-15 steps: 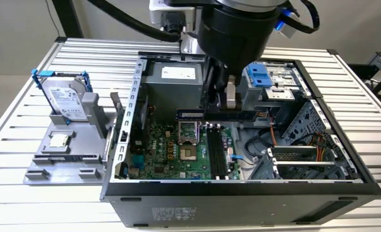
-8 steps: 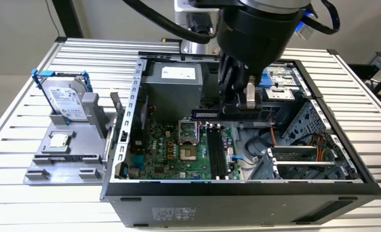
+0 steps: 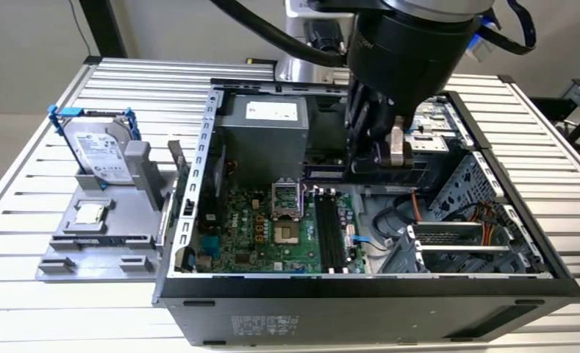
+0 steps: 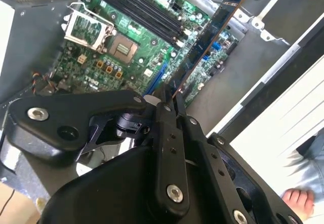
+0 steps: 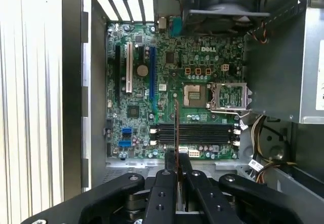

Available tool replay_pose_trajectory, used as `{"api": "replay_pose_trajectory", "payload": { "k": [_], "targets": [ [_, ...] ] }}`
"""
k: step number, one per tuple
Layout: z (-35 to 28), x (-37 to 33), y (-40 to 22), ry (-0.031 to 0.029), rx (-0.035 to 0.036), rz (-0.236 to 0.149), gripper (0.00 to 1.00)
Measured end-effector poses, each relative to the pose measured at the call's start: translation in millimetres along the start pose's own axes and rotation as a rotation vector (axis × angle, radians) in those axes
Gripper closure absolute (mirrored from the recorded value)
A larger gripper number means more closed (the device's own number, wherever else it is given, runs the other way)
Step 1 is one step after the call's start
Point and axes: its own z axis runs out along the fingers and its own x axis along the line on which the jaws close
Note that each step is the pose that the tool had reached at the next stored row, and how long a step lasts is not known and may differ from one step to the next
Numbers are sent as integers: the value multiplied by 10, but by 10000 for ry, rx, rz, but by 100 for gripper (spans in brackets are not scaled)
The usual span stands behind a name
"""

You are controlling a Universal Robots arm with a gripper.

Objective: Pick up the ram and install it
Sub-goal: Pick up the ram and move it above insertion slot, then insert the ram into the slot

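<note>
My gripper is shut on the ram, a long thin dark stick with a gold-edged end. It sticks out from the fingertips over the motherboard. In the first wrist view the ram shows edge-on as a thin line rising from the gripper, crossing the black memory slots. In the exterior view the gripper hangs over the open computer case, above the far end of the memory slots.
A silver hard drive in a blue frame stands on a grey fixture at the exterior view's left. Inside the case are the power supply, the CPU socket, a drive cage and cables. A person's foot is nearby.
</note>
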Motion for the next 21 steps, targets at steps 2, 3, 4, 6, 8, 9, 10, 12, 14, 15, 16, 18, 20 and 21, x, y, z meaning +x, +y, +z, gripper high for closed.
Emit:
{"api": "replay_pose_trajectory", "payload": {
  "k": [2,3,4,6,8,9,10,12,14,15,16,18,20,21],
  "targets": [
    [-1,0,-25,-3,2,75,100],
    [-1,0,-41,-4,3,112,100],
    [-2,-1,-57,-4,4,140,100],
    [-3,-1,-98,-6,5,184,100],
    [-6,-2,-147,-6,6,222,100],
    [-7,-2,-173,-6,6,236,100],
    [-8,-3,-203,-6,6,248,100],
    [-9,-3,-260,-8,7,267,100],
    [-12,-4,-318,-7,7,284,100],
    [-13,-4,-349,-8,7,291,100],
    [-13,-4,-377,-9,8,300,100],
    [-15,-5,-433,-10,9,318,100],
    [-17,-6,-485,-10,10,335,100],
    [-17,-6,-499,-11,10,341,100]
  ]
}}
